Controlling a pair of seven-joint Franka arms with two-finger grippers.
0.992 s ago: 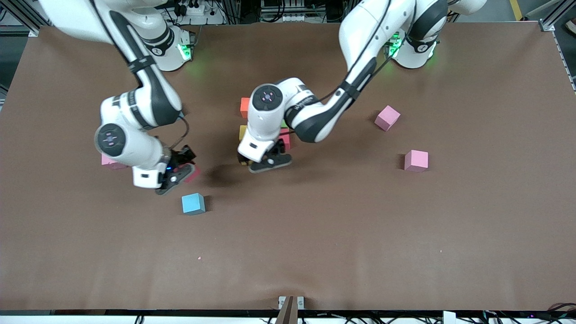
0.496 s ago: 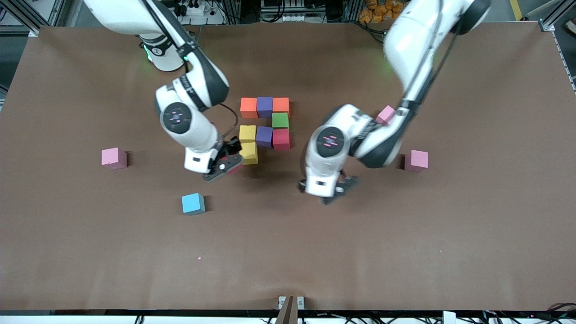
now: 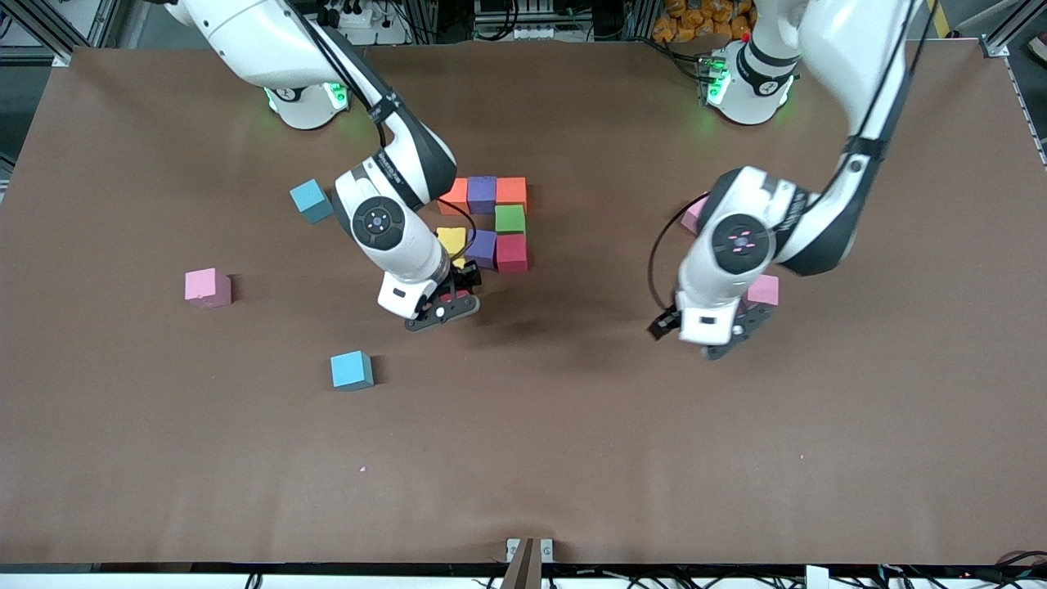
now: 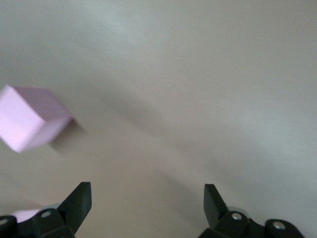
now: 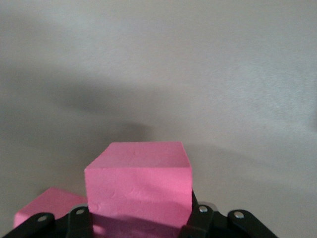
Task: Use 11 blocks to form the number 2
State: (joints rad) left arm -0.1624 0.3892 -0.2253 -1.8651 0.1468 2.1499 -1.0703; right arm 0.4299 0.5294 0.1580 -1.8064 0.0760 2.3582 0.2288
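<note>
R jaws point(image 5: 141, 218) clamp pink block point(image 5: 141, 186) | L jaws point(image 4: 147, 206) spread, pink cube point(image 4: 29, 116) beside

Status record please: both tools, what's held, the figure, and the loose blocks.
right tool: shut on pink-red block, at the block figure's camera-near edge
left tool: open, empty, over bare table beside near pink block
block figure: orange, purple, orange row; green and red below it; purple and yellow alongside
loose, in clear view: farther sky blue block; nearer sky blue block; lone light pink block toward the right arm's end
</note>
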